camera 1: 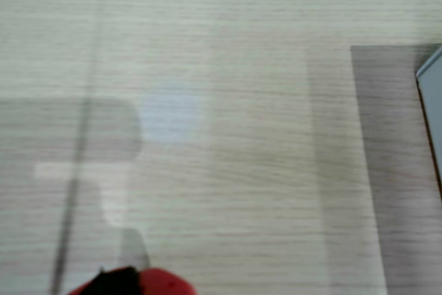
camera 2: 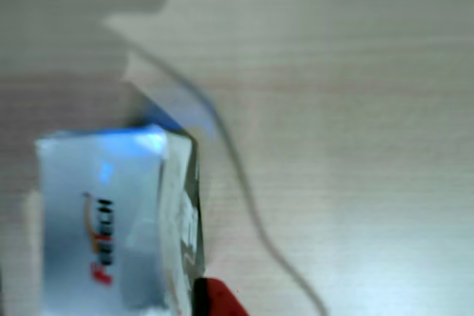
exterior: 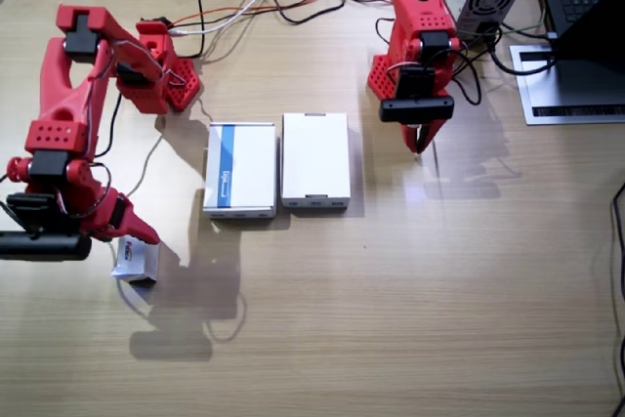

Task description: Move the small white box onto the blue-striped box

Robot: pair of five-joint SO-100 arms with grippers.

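One small white box [exterior: 136,261] | logo readable only in wrist view [camera 2: 104,234]

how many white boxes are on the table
3. The small white box sits at the right arm's jaws near the table's front edge. The blue-striped box and the plain white box lie flat side by side mid-table. None looks hidden.

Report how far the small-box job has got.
Done: nothing placed; the blue-striped box is bare on top. In hand: the right gripper is down at the small white box, which sits on the table; grip unclear. Left: lift it and set it on the striped box. The left gripper hangs idle.
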